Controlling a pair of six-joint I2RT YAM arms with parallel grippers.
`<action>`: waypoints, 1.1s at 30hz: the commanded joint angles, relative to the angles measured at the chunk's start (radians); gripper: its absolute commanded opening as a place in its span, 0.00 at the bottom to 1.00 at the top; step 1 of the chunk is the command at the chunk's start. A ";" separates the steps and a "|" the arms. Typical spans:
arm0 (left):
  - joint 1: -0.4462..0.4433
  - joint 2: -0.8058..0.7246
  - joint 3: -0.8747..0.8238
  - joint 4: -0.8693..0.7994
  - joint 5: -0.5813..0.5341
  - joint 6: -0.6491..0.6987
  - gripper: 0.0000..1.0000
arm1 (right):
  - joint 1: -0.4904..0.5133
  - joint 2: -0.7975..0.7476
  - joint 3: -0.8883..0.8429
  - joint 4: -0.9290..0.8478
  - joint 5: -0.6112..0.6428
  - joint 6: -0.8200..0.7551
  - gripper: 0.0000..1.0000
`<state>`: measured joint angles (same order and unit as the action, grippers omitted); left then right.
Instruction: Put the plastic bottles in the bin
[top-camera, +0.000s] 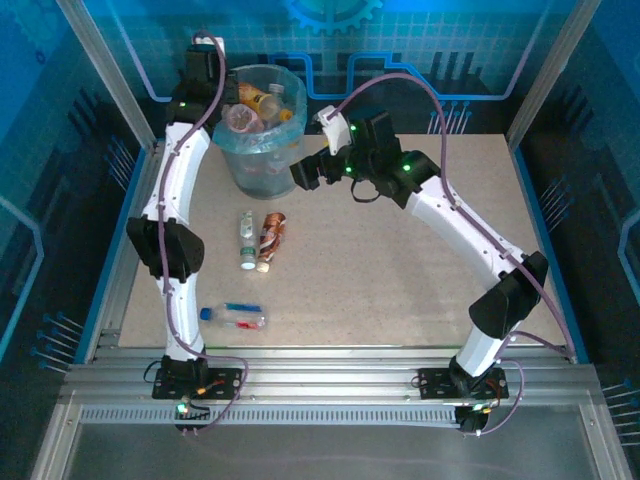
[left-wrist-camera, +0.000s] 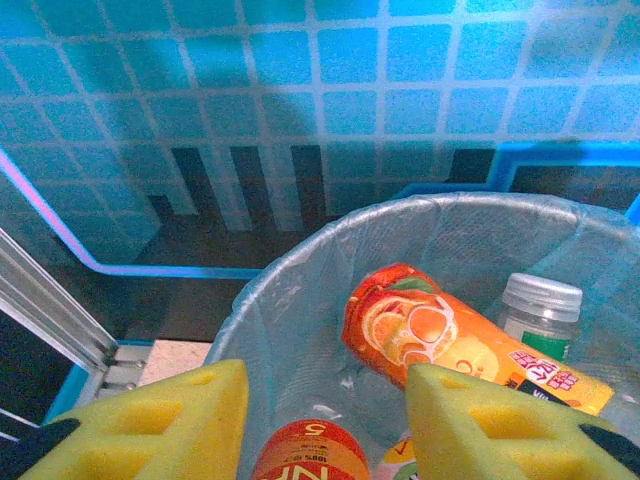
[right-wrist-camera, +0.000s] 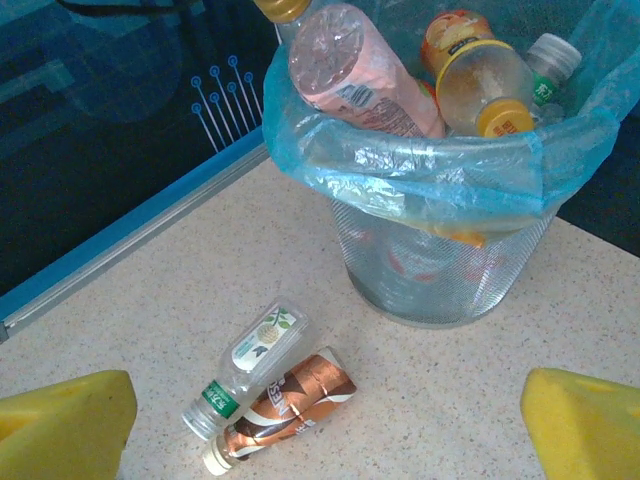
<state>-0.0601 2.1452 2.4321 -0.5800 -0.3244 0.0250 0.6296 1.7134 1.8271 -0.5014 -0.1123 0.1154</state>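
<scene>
Yellow pads (left-wrist-camera: 150, 425) of the left claw (left-wrist-camera: 325, 385) stand part spread, pinching nothing, over the bin (left-wrist-camera: 300, 260) holding bottles (left-wrist-camera: 430, 335). The right claw (right-wrist-camera: 325, 440) gapes wide; below it on the desk (right-wrist-camera: 150, 300) lie a green-banded bottle (right-wrist-camera: 255, 350) and a brown-label bottle (right-wrist-camera: 295, 395), side by side. Best to drop squarely across one, sparing its neighbour.

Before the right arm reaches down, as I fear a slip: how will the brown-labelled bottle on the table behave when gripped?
The brown-labelled bottle looks crumpled and empty, so probably light and yielding. Lying on its side, it may roll into the clear bottle beside it. Its glossy label could slip.
</scene>
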 joint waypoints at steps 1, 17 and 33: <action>0.041 0.030 -0.014 -0.017 0.087 -0.108 0.46 | 0.014 0.014 0.031 -0.029 -0.012 0.007 1.00; 0.041 0.177 0.066 -0.010 0.247 -0.281 0.47 | 0.025 0.034 0.049 -0.071 -0.018 0.007 1.00; 0.040 -0.083 0.041 0.025 0.269 -0.320 0.60 | 0.044 0.053 0.096 -0.097 -0.014 0.030 1.00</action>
<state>-0.0216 2.2173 2.4744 -0.5789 -0.0837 -0.2676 0.6529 1.7485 1.8919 -0.5781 -0.1127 0.1226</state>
